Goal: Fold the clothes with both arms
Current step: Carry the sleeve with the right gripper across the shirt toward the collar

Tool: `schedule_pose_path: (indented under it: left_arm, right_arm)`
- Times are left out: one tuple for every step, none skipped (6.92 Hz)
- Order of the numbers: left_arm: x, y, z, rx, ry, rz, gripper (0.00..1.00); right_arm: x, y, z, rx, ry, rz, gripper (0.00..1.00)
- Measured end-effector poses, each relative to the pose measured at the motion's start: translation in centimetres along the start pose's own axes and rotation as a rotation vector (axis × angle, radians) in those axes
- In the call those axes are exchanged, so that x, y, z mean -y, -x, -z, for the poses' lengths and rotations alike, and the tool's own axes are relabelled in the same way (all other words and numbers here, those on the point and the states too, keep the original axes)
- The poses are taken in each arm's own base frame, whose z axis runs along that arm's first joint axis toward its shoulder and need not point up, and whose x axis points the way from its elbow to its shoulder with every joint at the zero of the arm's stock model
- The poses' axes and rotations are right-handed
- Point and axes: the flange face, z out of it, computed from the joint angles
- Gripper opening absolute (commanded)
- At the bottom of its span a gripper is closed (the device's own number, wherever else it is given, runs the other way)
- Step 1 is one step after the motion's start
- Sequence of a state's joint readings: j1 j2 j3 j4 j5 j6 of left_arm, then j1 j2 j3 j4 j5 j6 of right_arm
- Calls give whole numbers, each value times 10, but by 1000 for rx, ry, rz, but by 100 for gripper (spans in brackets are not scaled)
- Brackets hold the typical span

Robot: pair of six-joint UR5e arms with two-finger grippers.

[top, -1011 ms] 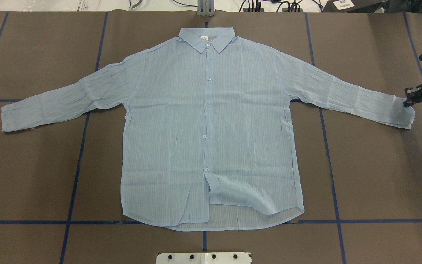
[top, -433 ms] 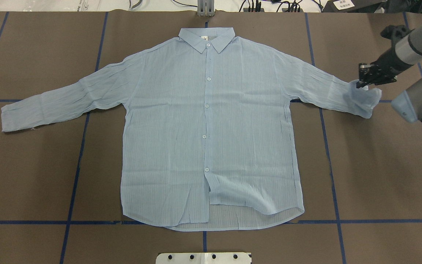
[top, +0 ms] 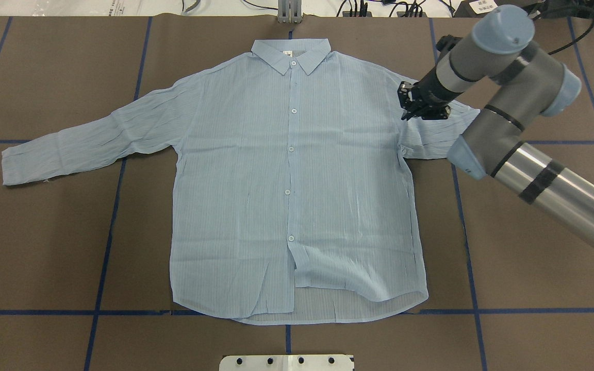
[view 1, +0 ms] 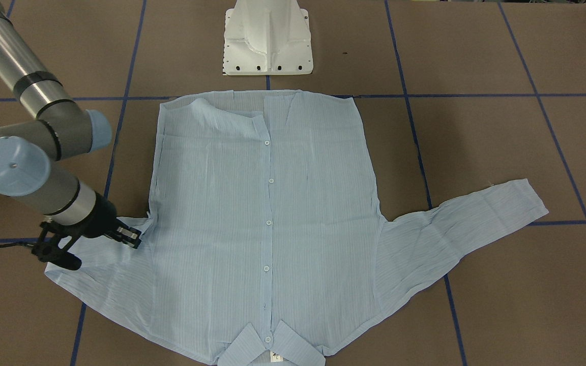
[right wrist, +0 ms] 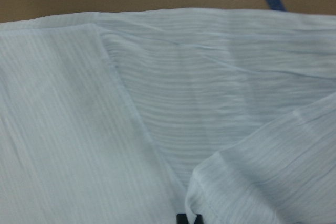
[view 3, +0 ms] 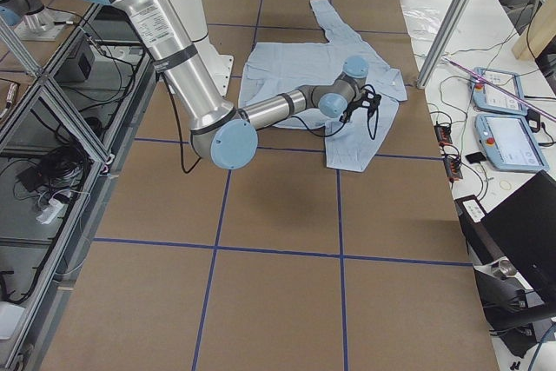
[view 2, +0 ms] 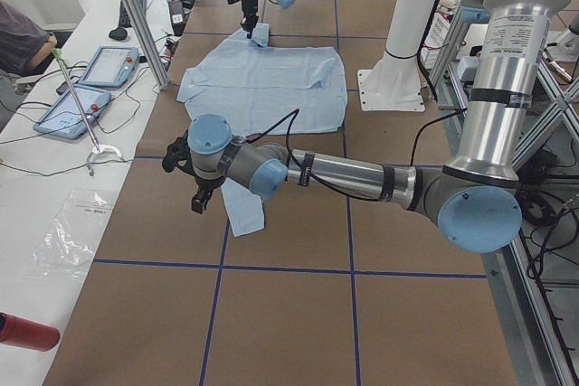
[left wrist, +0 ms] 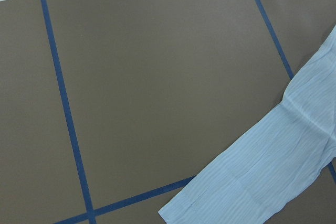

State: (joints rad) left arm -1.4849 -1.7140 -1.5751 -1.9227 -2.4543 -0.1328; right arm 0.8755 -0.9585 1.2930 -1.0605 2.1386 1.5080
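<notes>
Your right pincer [top: 410, 108] is clenched on the cuff of a thin pale-blue striped long-sleeved shirt [top: 235, 196], which lies spread flat, buttons up, on the brown table [top: 44, 247]. The sleeve is doubled back under that pincer, and the shirt's body lies just ahead of its tips. This looks like the first sleeve fold, half made. Next, I judge, the cuff wants laying across the chest, then letting go. Your left pincer [view 2: 194, 198] hovers near the other cuff [left wrist: 210, 205], wide open and empty.

Brown table [top: 44, 232], blue tape grid [top: 44, 312]; white side bench [view 2: 36, 189].
</notes>
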Motion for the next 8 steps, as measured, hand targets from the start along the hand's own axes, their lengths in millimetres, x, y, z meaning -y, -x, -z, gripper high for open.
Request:
schedule_pose_path:
  left_arm:
    - [-2, 1, -1, -4, 2, 1, 99]
    - [-4, 1, -2, -11, 5, 3, 99]
    - [-5, 2, -2, -15, 6, 4, 99]
    - [-5, 1, -2, -17, 6, 3, 99]
    - [-6, 1, -2, -18, 3, 0, 99]
    - [-6, 1, -3, -18, 1, -3, 99]
    - [-6, 1, -3, -19, 0, -6, 99]
    - [-7, 1, -3, -19, 0, -7, 99]
  right_arm:
    - [-25, 60, -14, 20, -45, -62, 0]
    - [-49, 118, -26, 36, -81, -101, 0]
    - [-70, 168, -31, 57, -109, -127, 0]
    - [-94, 211, -32, 79, -133, -136, 0]
    - [-121, 244, -39, 102, -153, -129, 0]
    - [-141, 259, -49, 126, -166, -117, 0]
    - [-150, 264, -54, 138, -174, -112, 13]
    - [-155, 268, -56, 146, -179, -118, 58]
